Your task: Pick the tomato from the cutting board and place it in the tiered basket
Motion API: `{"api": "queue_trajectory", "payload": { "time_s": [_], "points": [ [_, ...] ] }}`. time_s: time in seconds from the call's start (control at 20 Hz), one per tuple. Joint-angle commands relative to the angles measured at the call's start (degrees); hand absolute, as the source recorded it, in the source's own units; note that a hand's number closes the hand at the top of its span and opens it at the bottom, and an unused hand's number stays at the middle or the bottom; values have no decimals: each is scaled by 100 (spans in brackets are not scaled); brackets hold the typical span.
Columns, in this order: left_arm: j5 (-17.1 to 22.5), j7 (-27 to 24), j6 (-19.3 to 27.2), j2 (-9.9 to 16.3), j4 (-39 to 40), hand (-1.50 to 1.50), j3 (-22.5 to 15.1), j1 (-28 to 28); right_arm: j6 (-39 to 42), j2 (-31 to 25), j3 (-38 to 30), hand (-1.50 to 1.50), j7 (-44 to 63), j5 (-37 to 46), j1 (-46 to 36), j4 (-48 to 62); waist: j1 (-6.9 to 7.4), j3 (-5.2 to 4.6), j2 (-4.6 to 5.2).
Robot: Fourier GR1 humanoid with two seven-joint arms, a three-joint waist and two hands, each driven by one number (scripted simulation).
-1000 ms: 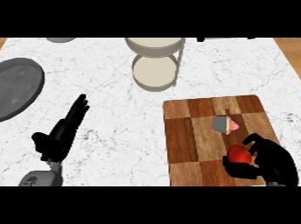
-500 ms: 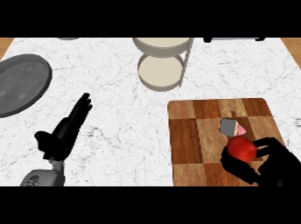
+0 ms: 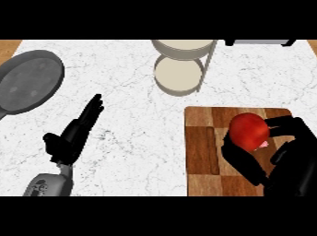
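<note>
Right hand (image 3: 294, 159) has its fingers curled round the tomato (image 3: 249, 129) over the board (image 3: 203, 152); left hand (image 3: 73, 133) rests open, fingers straight.

Bare counter (image 3: 131, 115) between cutting board (image 3: 205, 152) and tiered basket (image 3: 180, 69); pan (image 3: 25, 85) far left.

red tomato (image 3: 248, 129), brown checkered (wood) cutting board (image 3: 203, 152)
</note>
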Motion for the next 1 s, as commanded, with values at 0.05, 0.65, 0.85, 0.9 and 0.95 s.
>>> {"api": "queue_trajectory", "payload": {
  "time_s": [0.05,0.65,0.85,0.9,0.95],
  "points": [
    [-185,-218,58,-136,137,0,-192,124,552,37,-309,150,1475,-46,-1396,246,135,-2,48],
    [2,-39,-174,26,-21,0,-64,-163,565,38,-2543,150,1285,-1004,-4275,2757,371,14,92],
    [-64,-133,-93,-233,226,0,-215,-148,579,38,-3289,150,879,-1233,-5241,3962,325,11,125],
    [-215,55,59,-312,101,0,-337,-242,441,38,-3410,150,807,-1286,-5451,4303,337,17,120],
    [-242,-275,87,-272,280,0,-246,-101,375,38,-3631,150,737,-1324,-5490,4483,289,14,124]
  ]
}}
